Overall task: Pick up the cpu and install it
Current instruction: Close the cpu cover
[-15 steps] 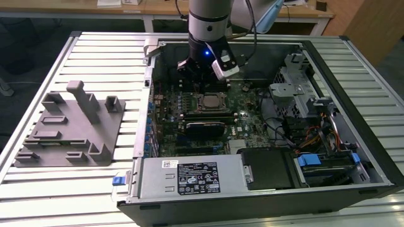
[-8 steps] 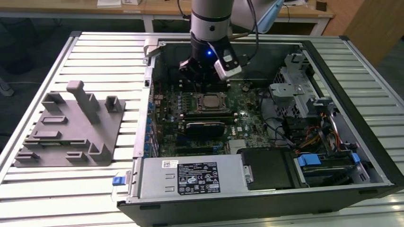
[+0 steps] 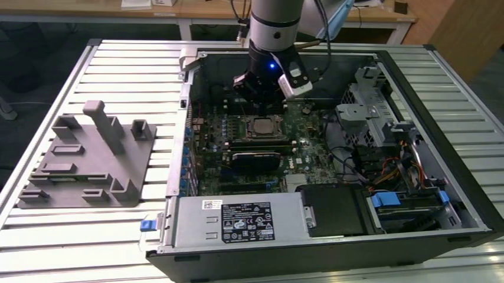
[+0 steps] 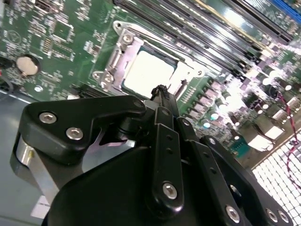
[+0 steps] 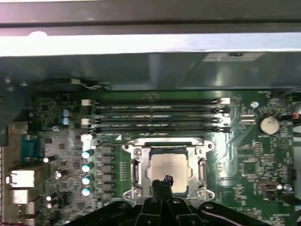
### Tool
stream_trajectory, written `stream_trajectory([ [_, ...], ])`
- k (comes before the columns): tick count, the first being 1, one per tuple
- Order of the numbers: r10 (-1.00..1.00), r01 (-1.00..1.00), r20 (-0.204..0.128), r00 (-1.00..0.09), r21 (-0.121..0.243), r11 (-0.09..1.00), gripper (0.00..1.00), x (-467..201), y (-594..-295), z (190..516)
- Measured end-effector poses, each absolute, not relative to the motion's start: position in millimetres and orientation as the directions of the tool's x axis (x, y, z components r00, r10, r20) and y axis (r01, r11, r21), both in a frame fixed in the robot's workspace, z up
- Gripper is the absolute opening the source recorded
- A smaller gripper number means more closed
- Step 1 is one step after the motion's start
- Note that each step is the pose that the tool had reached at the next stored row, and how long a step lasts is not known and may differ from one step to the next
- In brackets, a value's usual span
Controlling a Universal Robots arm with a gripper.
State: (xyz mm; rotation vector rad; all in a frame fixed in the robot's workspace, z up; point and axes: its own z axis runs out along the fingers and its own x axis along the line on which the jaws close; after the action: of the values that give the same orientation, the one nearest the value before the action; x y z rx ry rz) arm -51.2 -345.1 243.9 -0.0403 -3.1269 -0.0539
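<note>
A counter (image 3: pixel 118 65) of pale metal slats is seen in the exterior view, and two things are carried on it. Toward the exterior view's left, a grey plastic holder (image 3: pixel 87 171) is laid flat on the slats. Its base plate is set with several upright posts, the tallest near its far edge, and with low rectangular blocks. Just beside it, toward the exterior view's right, a black computer case (image 3: pixel 331 259) is laid on its side with the open side turned up. Much of the counter is covered by it. A narrow strip of bare slats is left between holder and case.
</note>
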Motion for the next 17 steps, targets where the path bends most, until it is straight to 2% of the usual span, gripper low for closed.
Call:
stream_trajectory([
  [17, 0.026, 0.026, 0.014, -1.0, 0.034, 0.999, 0.11, -40.1, -344.8, 247.1],
])
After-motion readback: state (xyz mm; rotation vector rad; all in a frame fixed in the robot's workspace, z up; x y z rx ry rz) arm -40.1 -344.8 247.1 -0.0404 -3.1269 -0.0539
